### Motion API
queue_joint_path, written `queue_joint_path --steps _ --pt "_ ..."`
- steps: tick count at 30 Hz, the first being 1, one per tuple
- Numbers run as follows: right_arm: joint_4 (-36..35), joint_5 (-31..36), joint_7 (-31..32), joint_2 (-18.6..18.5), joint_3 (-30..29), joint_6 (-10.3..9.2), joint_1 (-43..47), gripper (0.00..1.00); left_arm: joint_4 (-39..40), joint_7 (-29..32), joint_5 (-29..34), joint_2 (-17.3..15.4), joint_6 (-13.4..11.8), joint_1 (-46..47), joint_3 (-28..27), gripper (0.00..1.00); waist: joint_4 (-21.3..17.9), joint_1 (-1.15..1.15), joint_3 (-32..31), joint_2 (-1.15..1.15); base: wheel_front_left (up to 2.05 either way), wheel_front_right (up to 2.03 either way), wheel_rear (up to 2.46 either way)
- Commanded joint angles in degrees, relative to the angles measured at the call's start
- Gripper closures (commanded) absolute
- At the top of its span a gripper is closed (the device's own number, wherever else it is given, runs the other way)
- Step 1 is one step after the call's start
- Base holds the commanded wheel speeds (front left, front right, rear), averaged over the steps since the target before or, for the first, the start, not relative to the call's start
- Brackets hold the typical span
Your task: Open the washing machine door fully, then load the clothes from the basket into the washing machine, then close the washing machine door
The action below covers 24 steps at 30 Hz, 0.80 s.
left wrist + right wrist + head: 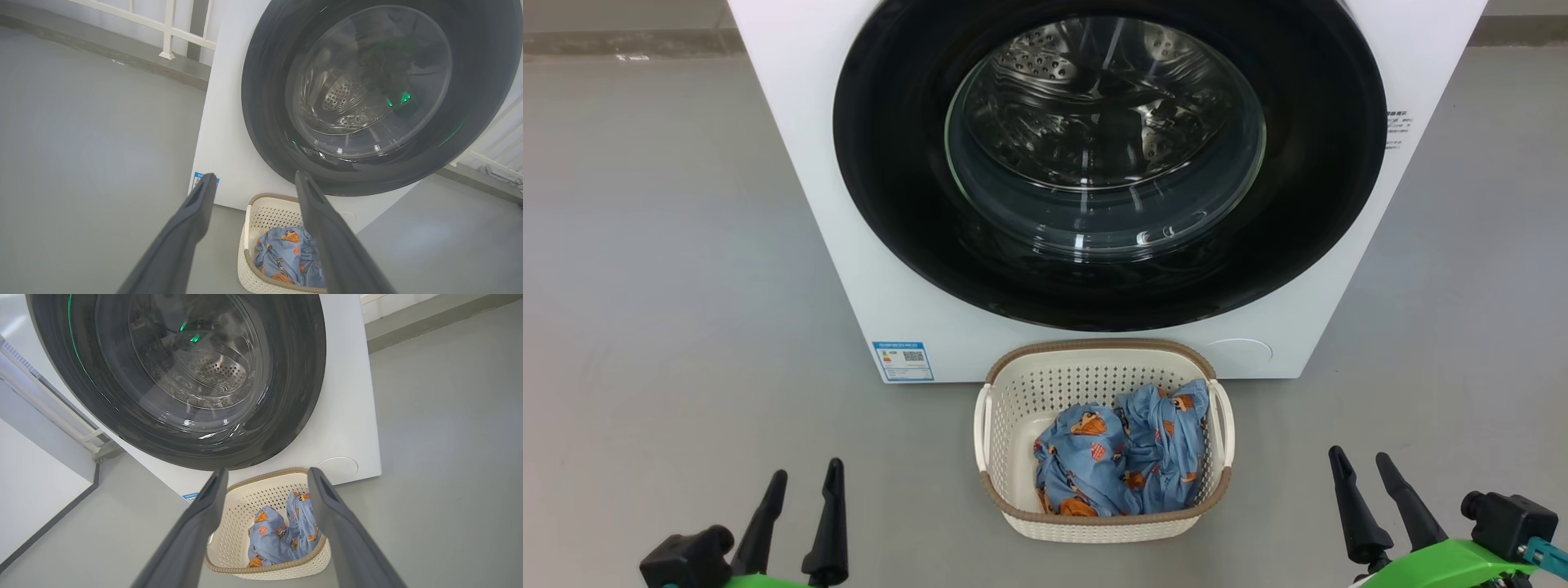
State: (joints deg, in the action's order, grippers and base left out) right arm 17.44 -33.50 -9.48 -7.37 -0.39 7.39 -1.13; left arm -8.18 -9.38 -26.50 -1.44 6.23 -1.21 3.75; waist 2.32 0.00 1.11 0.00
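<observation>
Open grey floor (pixel 645 245) lies at the left, with nothing on it to hinder a sweep of the arm. The left gripper (pixel 807 468) hangs low above that floor, its two fingers spread wide and holding nothing. Past it, a small blue label sticker (pixel 903 361) marks the lower left corner of the washing machine (pixel 800 163).

The washing machine door (pixel 890 204) sits shut against the white front, so the first step is not yet begun. No handle can be made out on its glossy black ring. A finger that hooks the wrong part of the rim would likely slip off, or leave the door only partly swung.

The basket (pixel 1013 425) stands on the floor just in front of the machine, below the door's lower edge, with the clothes (pixel 1127 457) bunched toward its right side. Whether the swinging door would clear the brown rim cannot be told. An arm reaching low for the door could also nudge the light basket aside.

At the right, the right gripper (pixel 1357 453) is equally wide apart and empty, near the basket's right handle but apart from it. Beyond it the floor is bare, giving room to either side of the machine.
</observation>
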Motion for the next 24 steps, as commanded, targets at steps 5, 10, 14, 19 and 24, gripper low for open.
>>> queue_joint_path --steps 5,10,14,19,24 --pt "-1.71 4.40 -1.49 -1.12 1.26 0.08 -0.37 0.00 2.31 -1.57 4.35 -1.19 -0.34 0.39 -1.01 0.00 0.13 0.00 -0.13 0.00 0.00 0.00 0.00" --pt "-1.99 7.48 -2.32 -1.38 0.85 0.08 -0.14 0.00 2.80 -2.41 7.45 -1.24 -0.30 0.28 -0.88 0.00 0.21 0.00 0.11 0.00 0.00 0.00 0.00" --pt "-2.24 10.01 -3.00 -1.63 0.59 0.09 0.02 0.00 3.12 -3.09 10.04 -1.28 -0.27 0.30 -0.73 0.00 0.22 0.00 0.41 0.00 0.00 0.00 0.00" --pt "-2.50 13.23 -3.83 -1.84 -0.08 0.09 0.31 0.00 3.30 -3.92 13.13 -1.33 -0.38 0.27 -0.68 0.00 0.19 0.00 0.59 0.00 0.00 0.00 0.00" --pt "-2.80 16.37 -4.66 -1.91 -1.01 0.10 0.70 0.00 3.41 -4.76 16.27 -1.38 -0.38 0.20 -0.69 0.00 0.19 0.00 0.53 0.00 0.00 0.00 0.00"
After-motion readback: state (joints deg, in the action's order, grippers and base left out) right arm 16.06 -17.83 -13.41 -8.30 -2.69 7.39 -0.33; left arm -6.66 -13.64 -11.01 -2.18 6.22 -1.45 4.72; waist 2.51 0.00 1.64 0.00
